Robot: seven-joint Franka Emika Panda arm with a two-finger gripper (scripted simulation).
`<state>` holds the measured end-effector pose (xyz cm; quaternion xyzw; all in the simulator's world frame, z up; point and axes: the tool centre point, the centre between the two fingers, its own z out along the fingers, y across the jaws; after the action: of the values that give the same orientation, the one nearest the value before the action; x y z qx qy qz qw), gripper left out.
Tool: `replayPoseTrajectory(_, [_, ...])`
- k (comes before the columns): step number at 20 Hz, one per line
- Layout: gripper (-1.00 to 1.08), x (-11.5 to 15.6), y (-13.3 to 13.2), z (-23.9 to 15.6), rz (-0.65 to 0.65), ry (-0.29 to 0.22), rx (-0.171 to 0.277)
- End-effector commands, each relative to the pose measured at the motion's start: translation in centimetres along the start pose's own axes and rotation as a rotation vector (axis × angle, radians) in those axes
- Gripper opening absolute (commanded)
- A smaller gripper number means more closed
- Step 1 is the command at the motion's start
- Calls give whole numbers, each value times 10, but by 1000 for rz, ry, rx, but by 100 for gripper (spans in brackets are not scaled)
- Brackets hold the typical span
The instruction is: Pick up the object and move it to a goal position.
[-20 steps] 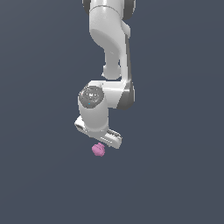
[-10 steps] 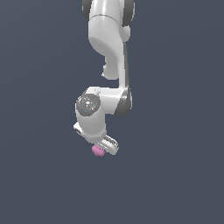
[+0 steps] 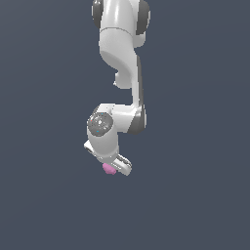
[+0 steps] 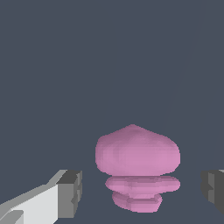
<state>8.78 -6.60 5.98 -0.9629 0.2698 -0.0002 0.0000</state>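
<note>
The object is a small pink lumpy blob point(image 3: 109, 169), seen in the exterior view just under the white gripper point(image 3: 113, 168) and partly covered by it. In the wrist view the pink blob point(image 4: 137, 157) fills the space between the two grey fingertips point(image 4: 70, 192), with a gap on each side. The gripper point(image 4: 142, 190) is open around the blob and neither pad touches it. The white arm reaches down from the top of the exterior view.
A plain dark grey-blue surface point(image 3: 195, 195) fills both views. No other objects or edges show.
The gripper has come down and shifted toward the exterior view's left, closing the gap to the pink blob. The blob has not moved.
</note>
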Motion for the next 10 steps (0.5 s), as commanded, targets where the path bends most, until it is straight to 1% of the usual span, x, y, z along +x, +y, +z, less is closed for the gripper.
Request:
replayPoseTrajectory(1, [100,0,0,14,1,0,0])
replayPoseTrajectory(4, [100,0,0,22,2,0,0])
replayPoseTrajectory(8, [100,1,0,22,2,0,0])
replayPoseTrajectory(9, [-100,1,0,22,2,0,0])
replayPoseTrajectory(10, [-100,1,0,22,2,0,0])
